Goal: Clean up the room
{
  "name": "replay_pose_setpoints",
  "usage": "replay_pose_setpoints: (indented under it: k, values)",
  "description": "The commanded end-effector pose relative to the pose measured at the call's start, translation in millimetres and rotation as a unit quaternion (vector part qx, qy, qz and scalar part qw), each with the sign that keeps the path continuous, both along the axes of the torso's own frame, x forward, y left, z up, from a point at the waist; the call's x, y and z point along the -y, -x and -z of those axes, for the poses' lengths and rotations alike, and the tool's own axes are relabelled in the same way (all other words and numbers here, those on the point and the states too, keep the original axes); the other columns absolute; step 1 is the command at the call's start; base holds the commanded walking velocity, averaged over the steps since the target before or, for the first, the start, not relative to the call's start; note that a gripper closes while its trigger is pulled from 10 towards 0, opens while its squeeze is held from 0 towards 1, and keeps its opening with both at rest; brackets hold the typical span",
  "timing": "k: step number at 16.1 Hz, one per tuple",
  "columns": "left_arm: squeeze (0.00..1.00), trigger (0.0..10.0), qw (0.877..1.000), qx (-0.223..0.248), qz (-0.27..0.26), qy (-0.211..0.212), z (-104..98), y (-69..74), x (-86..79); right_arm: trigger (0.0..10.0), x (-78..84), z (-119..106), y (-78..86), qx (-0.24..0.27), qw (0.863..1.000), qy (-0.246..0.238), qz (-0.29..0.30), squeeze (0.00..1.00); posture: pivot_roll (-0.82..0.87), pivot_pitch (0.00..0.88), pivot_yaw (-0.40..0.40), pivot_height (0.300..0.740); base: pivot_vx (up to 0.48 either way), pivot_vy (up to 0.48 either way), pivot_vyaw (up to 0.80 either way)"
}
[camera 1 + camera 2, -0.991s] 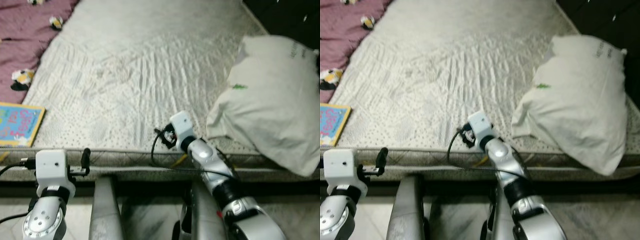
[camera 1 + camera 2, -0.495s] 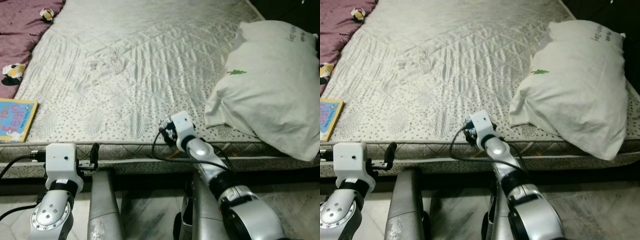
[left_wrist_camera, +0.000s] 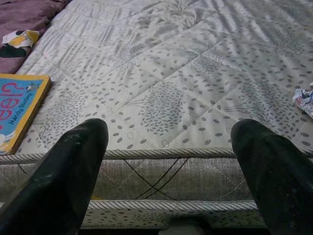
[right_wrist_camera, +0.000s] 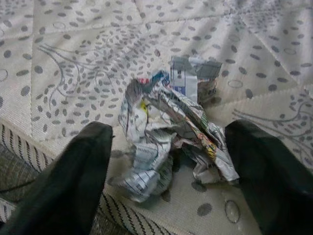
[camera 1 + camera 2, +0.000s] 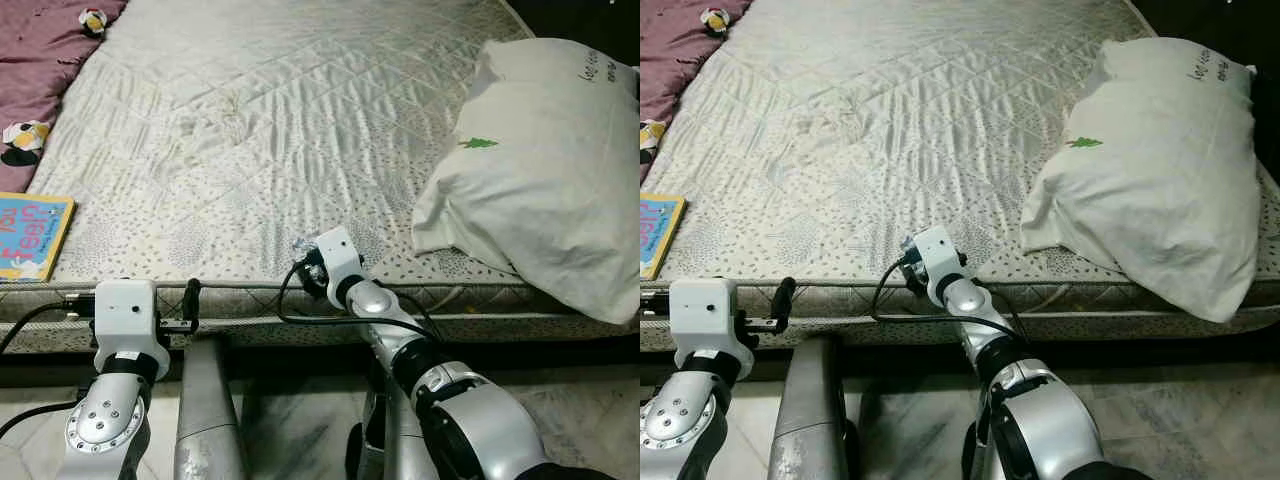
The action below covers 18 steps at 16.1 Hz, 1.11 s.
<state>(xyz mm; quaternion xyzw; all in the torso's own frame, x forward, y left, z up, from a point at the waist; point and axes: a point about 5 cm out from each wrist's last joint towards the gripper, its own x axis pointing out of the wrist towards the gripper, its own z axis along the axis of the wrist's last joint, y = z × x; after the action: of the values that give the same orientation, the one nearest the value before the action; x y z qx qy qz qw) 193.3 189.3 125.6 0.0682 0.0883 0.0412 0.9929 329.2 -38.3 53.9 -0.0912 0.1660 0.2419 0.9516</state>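
Observation:
A crumpled ball of printed paper [image 4: 166, 137] lies on the quilted mattress [image 5: 280, 120] close to its front edge, also seen as a small wad [image 5: 302, 246]. My right gripper [image 4: 171, 147] is open, one black finger [image 4: 78, 176] on each side of the paper and not closed on it. In the head view that gripper [image 5: 312, 262] sits at the mattress edge. My left gripper [image 3: 171, 129] is open with nothing between its fingers, low in front of the mattress side [image 5: 186, 308].
A large white pillow [image 5: 540, 170] lies on the right of the mattress. A colourful children's book [image 5: 25, 235] rests at the left edge. A purple blanket [image 5: 40, 60] with a penguin pattern lies at the far left. Tiled floor lies below the bed.
The camera has shifted, showing more of the mattress. My right gripper has moved a little left along the mattress edge, to the crumpled paper. The left arm holds its place.

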Motion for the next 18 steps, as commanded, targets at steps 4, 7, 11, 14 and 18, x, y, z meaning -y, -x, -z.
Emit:
replay_pose_setpoints:
  k: [4,7,11,14,18]
  values:
    - [0.00,10.0,1.000,0.003,-0.007,-0.003,-1.3,0.6,0.7,0.0,-1.5,9.2,5.2,-0.022,1.000,0.012,0.001,0.00,0.25,0.121,-0.084,0.510,0.000,0.000,0.00]
    - [0.00,10.0,1.000,0.005,-0.007,-0.003,-1.0,-1.1,1.2,0.0,-2.8,7.5,3.9,-0.020,1.000,0.014,0.001,0.00,0.25,0.112,-0.082,0.510,0.000,0.000,0.00]
    - [0.00,10.0,1.000,0.008,-0.004,-0.003,-1.2,-4.0,2.0,0.0,-0.7,5.9,1.9,-0.018,1.000,0.012,0.004,0.00,0.25,0.101,-0.079,0.510,0.000,0.000,0.00]
    - [0.00,10.0,1.000,0.010,-0.001,-0.002,-1.1,-5.6,3.9,0.0,3.1,6.8,1.4,-0.019,1.000,0.011,0.009,0.00,0.25,0.094,-0.081,0.510,0.000,0.000,0.00]
    - [0.00,10.0,1.000,0.012,-0.003,-0.003,-1.0,-6.5,3.4,0.0,3.7,5.0,-0.2,-0.017,1.000,0.009,0.011,0.00,0.25,0.092,-0.090,0.510,0.000,0.000,0.00]
